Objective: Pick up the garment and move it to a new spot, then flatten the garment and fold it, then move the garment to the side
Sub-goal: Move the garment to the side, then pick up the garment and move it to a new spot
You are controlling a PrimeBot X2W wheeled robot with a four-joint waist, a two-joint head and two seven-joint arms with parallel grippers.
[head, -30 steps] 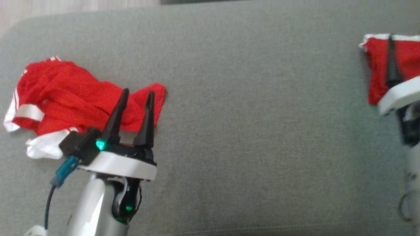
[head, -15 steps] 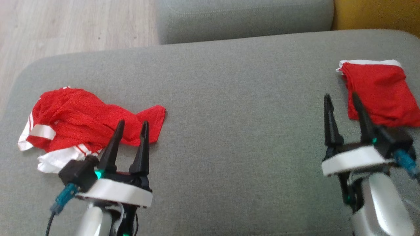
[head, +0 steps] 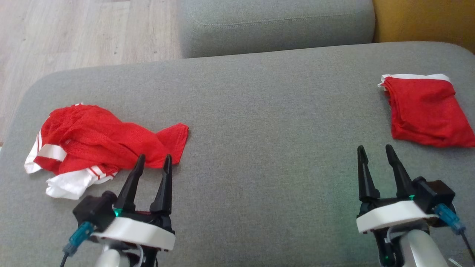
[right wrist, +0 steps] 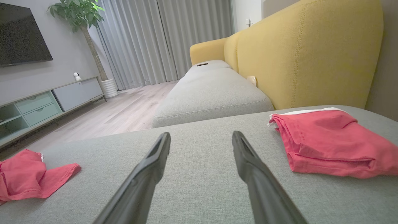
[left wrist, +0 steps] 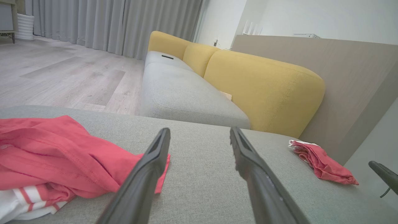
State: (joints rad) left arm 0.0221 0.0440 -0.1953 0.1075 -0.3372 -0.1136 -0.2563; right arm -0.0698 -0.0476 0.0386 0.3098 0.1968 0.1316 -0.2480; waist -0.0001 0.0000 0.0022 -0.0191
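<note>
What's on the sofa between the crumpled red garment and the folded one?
Nothing: in the head view, bare grey cushion separates the crumpled red garment from the folded red garment.

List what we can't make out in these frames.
- Crumpled garment: cut by the left edge in left wrist view; bunched, so its kind is unclear.
- Folded garment: cut by the right edge in right wrist view; top layer hides the rest.
- Left claw: tips overlap the crumpled garment in head view; contact unclear.
- Dark item on the far cushion: too small in both wrist views.
</note>
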